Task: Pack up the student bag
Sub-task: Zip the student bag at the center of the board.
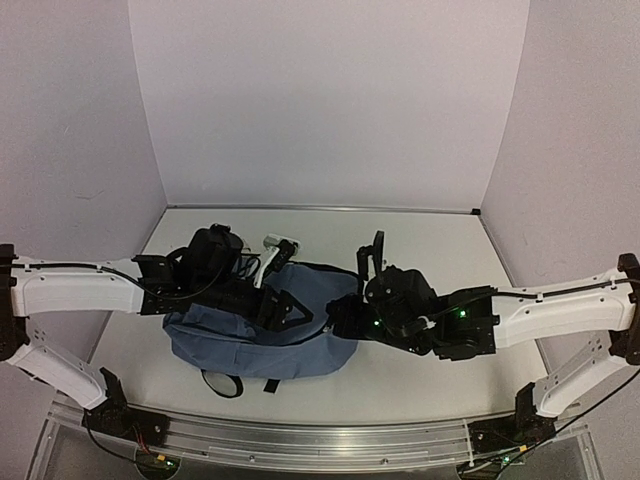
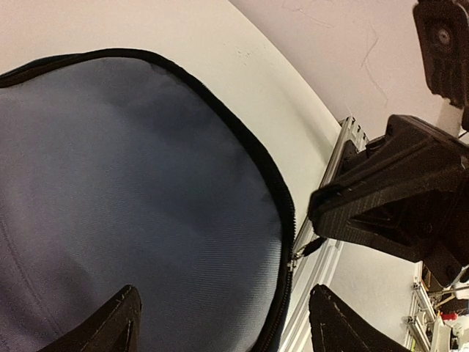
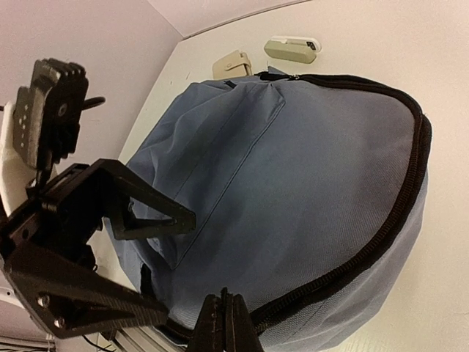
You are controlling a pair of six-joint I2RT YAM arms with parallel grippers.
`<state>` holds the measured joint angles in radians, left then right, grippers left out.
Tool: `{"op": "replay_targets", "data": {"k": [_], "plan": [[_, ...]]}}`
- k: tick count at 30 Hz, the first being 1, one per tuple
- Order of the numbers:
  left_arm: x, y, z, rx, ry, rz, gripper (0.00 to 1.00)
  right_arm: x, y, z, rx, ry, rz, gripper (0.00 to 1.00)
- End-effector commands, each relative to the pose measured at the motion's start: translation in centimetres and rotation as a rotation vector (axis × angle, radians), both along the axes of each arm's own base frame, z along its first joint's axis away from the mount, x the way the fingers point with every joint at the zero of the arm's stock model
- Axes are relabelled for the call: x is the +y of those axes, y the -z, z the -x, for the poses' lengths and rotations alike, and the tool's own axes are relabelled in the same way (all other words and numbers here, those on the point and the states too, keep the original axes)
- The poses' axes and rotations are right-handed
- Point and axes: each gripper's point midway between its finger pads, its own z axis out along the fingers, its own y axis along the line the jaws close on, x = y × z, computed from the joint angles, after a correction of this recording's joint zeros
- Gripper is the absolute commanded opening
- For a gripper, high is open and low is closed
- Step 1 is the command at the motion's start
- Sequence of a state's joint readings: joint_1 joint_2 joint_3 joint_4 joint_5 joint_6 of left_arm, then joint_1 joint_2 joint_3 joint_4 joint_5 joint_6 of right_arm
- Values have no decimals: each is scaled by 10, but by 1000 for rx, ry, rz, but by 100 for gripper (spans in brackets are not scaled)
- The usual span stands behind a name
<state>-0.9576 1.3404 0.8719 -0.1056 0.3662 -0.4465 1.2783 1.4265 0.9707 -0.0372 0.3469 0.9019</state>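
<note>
Two tools work over the student bag (image 1: pixel 250 345), which lies flat on the bench (image 1: pixel 430 250) between the two arms, its dusty-blue front panel facing up. The right tool (image 3: pixel 223 323) is fully closed at the black zip (image 3: pixel 396 191) on the bag's curved edge. In the left wrist view it appears to pinch the small zip pull (image 2: pixel 308 248), though the contact itself is partly hidden. The left tool (image 2: pixel 223 308) stands with its jaws wide apart just above the fabric, holding nothing. One cream item (image 3: pixel 293 48) and a second cream item (image 3: pixel 231 62) lie on the bench just beyond the bag, apart from both tools; what they are cannot be told. The zip looks closed along the whole stretch on view, so the step in hand is judged to be opening the main compartment. To do it well, the left tool should clamp the fabric close beside the zip so that the bag cannot slide. The right tool should then draw the pull along the curve of the track, not away from it. Pulling sideways on soft cloth risks bunching the teeth or slipping off the tab.
</note>
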Motion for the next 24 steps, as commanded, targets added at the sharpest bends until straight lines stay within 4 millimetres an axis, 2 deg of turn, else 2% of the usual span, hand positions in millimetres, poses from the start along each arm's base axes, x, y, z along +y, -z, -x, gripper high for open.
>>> {"op": "replay_targets", "data": {"k": [1,5,10,15,21,24], "plan": [[-24,-18,5,-98,48,66,76,3,-43,-17,-35,60,-147,0],[-34,-12,12,-96,54,87,64,3,-40,-21,-26,70,-147,0],[-42,2,21,-73,74,55,62,2,-51,-23,-46,76,-160,0],[-43,11,23,-66,59,29,54,1,-59,-25,-65,84,-167,0],[-47,28,28,-37,62,-15,32,4,-66,-26,-71,79,-176,0],[-49,34,33,-25,66,-36,17,1,-66,-29,-86,98,-161,0]]}}
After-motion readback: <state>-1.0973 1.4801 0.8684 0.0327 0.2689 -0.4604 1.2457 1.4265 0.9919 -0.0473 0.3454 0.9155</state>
